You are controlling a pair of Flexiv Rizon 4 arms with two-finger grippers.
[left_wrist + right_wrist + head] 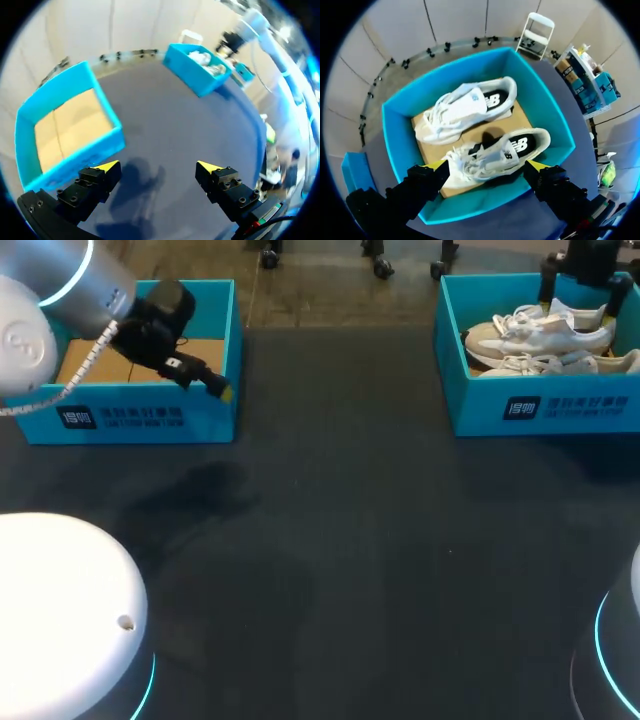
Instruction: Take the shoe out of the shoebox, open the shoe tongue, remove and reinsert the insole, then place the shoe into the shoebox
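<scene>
Two white shoes lie side by side in the blue shoebox (540, 405) at the table's far right. In the right wrist view, one shoe (495, 152) lies directly under my right gripper (487, 165) and the other shoe (465, 112) lies further ahead. That gripper hovers open above the shoebox (485, 202), holding nothing. My left gripper (159, 167) is open and empty over the dark table, just beside the near right corner of a second blue box (75, 150). In the head view it shows as my left gripper (215, 385) at that corner.
The second blue box (140, 420) at the far left holds only its brown cardboard floor. The dark table (340, 540) stretches between and in front of the two boxes. My arms' white bases stand at the near corners.
</scene>
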